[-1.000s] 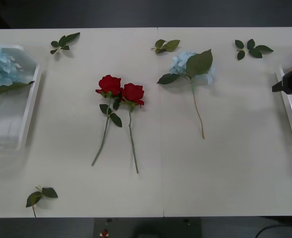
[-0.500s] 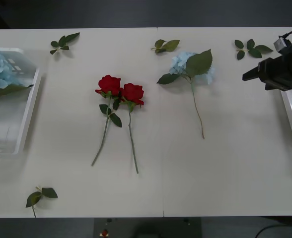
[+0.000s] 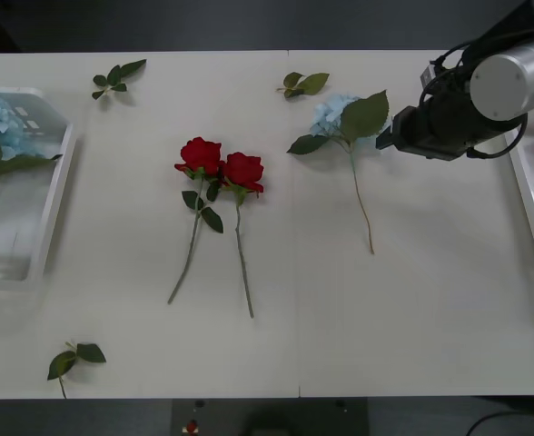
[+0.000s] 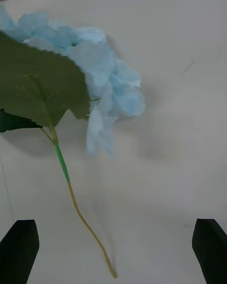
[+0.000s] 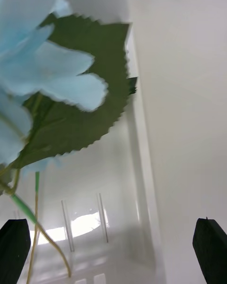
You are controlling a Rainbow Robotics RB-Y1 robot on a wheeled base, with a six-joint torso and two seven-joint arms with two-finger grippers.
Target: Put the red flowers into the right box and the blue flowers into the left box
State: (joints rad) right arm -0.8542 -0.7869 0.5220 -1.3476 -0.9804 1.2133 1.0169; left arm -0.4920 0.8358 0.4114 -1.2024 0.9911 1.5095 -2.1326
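Nearest me on the desk [image 3: 412,309] lie two of the red flowers [image 3: 222,168], side by side left of the middle, blooms touching and stems trailing toward the near edge; neither has been boxed. A little farther and to their right, one of the blue flowers [image 3: 349,118] lies loose on the desk, stem pointing near. The right claw [image 4: 113,246] hangs just above it, black fingers spread wide with nothing between them, so I judge it is about to pick this one. At the far right, the right box [image 3: 532,195] shows a red bloom inside, so one rose looks done. At the left edge, the left box [image 3: 54,204] holds blue heads, though how many I cannot quite count. The left claw [image 5: 113,248] is over that box, fingers parted and empty, blue petals close beneath. Remaining: two roses and one blue flower.
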